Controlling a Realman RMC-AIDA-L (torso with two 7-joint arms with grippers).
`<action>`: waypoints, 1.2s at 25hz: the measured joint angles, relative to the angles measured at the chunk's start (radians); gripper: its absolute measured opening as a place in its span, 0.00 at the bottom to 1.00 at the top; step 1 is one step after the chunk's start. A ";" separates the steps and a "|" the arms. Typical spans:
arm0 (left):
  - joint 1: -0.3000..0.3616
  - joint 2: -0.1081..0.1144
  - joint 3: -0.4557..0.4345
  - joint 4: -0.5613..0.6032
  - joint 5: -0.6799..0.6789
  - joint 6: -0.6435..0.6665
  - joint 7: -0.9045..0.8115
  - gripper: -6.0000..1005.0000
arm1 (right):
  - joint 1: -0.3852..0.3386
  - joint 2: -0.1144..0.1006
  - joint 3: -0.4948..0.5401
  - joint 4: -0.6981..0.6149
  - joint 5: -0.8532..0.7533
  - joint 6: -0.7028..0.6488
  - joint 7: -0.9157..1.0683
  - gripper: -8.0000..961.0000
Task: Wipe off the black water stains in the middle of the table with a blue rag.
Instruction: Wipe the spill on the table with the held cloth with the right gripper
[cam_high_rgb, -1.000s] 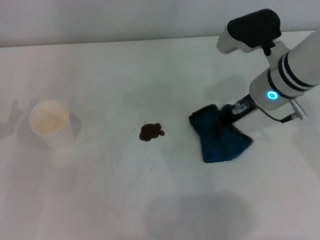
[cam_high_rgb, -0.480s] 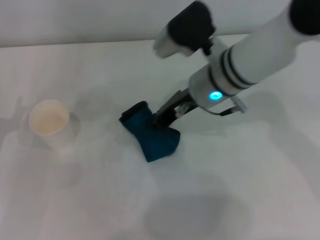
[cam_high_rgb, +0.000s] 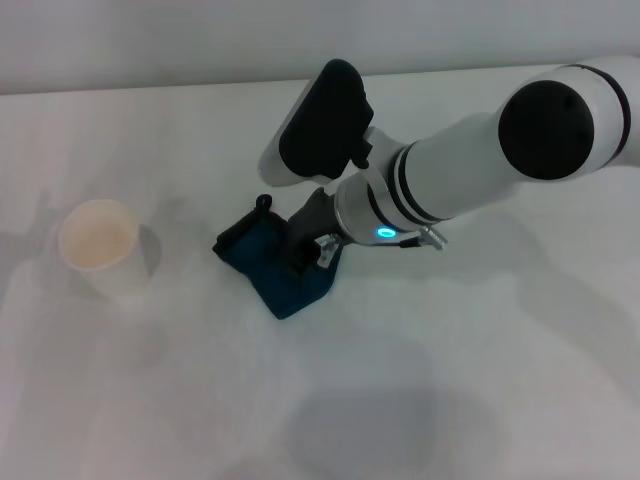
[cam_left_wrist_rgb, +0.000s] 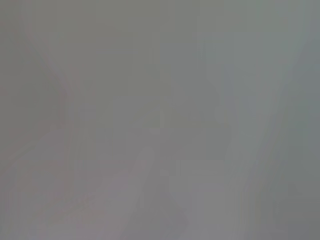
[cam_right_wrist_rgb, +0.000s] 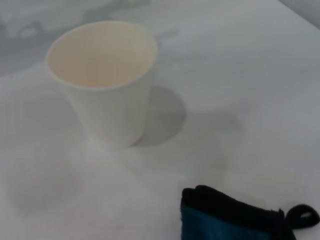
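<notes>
The blue rag (cam_high_rgb: 272, 268) is spread crumpled on the table (cam_high_rgb: 480, 380), a little left of the middle, with its black-edged corner and small loop turned toward the left and far side. It is pinned at its right part by the right gripper (cam_high_rgb: 312, 246), which is clenched on the cloth and pressed down to the surface. The black water stains are not to be seen anywhere on the bare white top around the cloth (whether any mark lies under the rag cannot be told). The right arm is stretched in from the right edge, low across the middle of the table, its wrist lit by a small blue-green light. A white paper cup (cam_high_rgb: 100, 245) stands upright well to the left of the rag, apart from it, its mouth open and its inside pale cream. In the right wrist view the same cup (cam_right_wrist_rgb: 105, 80) is seen beyond the black-edged corner of the rag (cam_right_wrist_rgb: 235, 217). The left gripper is not shown in any view.
</notes>
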 joint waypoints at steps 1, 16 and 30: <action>0.000 0.000 0.000 0.000 0.000 0.000 0.000 0.88 | -0.001 0.000 -0.003 0.003 0.010 0.003 -0.008 0.10; 0.011 0.000 0.006 0.000 0.003 0.008 0.000 0.88 | -0.012 -0.001 0.007 0.052 0.131 0.016 -0.163 0.10; 0.019 0.001 0.007 0.000 0.006 0.010 0.000 0.88 | -0.044 -0.011 0.255 0.186 0.047 -0.065 -0.179 0.10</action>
